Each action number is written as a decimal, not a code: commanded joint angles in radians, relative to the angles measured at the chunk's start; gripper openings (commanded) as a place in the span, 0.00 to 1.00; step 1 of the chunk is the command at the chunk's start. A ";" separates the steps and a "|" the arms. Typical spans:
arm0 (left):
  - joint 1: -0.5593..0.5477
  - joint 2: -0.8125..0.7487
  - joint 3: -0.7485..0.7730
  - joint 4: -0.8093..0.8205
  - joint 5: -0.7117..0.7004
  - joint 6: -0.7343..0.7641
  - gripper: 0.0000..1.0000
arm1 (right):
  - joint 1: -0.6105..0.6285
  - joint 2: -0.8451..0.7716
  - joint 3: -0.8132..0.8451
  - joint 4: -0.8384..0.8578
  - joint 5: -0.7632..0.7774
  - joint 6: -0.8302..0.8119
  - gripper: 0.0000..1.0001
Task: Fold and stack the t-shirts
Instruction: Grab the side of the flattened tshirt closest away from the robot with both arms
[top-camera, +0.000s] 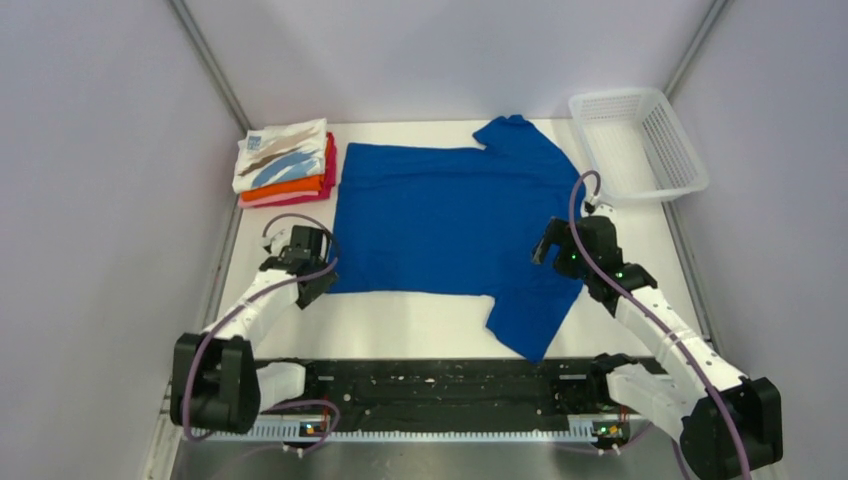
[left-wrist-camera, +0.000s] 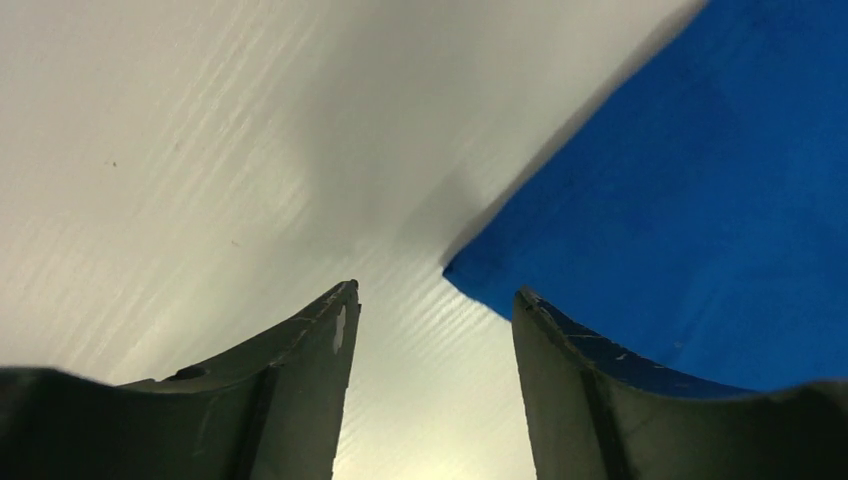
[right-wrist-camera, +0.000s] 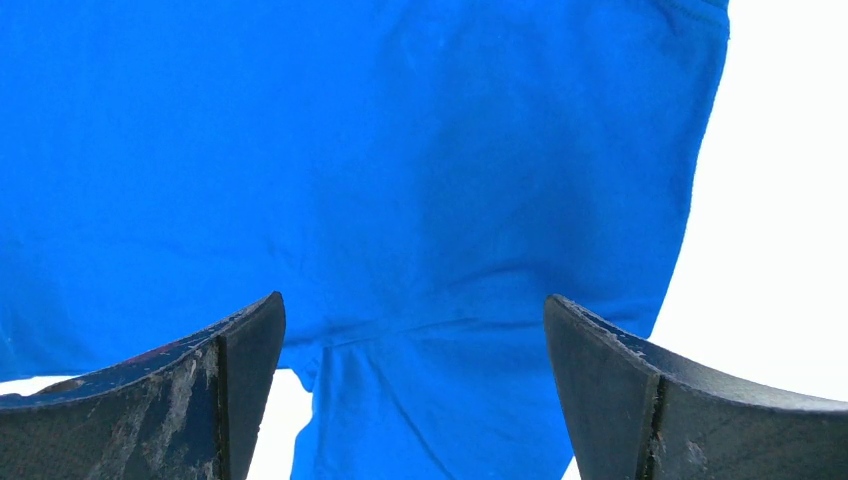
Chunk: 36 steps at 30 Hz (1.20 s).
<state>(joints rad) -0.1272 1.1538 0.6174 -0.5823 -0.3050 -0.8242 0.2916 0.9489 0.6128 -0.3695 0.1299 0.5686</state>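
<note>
1. Spread flat across the middle of the white table (top-camera: 420, 320): royal-blue t-shirt (top-camera: 450, 215), straight hem edge to the left, both sleeves to the right, one pointing far, the other pointing near.
2. At that shirt's near left corner: left gripper (left-wrist-camera: 435, 300), fingers apart, clamped on nothing. Between them only bare table and the tip of the blue corner; one finger over the cloth's edge, the other over bare table. Contact with the cloth: cannot tell.
3. Over the right part of the blue cloth, by the seam of the near sleeve: right gripper (right-wrist-camera: 415, 310), fingers wide apart, holding nothing, blue fabric filling the gap below.
4. At the far left of the table, just beside the blue shirt's far left corner: a folded stack, with white t-shirt (top-camera: 280, 155) with brown and blue strokes on top, orange t-shirt (top-camera: 290, 186) beneath, magenta t-shirt (top-camera: 328, 165) at the bottom.
5. At the far right, near the far sleeve: white mesh basket (top-camera: 672, 140), open side up.
</note>
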 joint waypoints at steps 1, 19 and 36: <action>0.023 0.120 0.045 0.126 0.011 -0.019 0.57 | -0.001 -0.016 0.013 -0.023 0.024 -0.010 0.99; 0.021 0.300 0.062 0.131 0.166 0.026 0.00 | 0.042 0.027 0.041 -0.153 0.078 -0.026 0.99; 0.021 0.068 0.020 0.028 0.108 0.052 0.00 | 0.649 0.213 0.011 -0.431 0.034 0.381 0.76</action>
<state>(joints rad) -0.1043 1.2514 0.6537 -0.5293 -0.1802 -0.7803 0.8974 1.1385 0.6380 -0.7532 0.1932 0.8505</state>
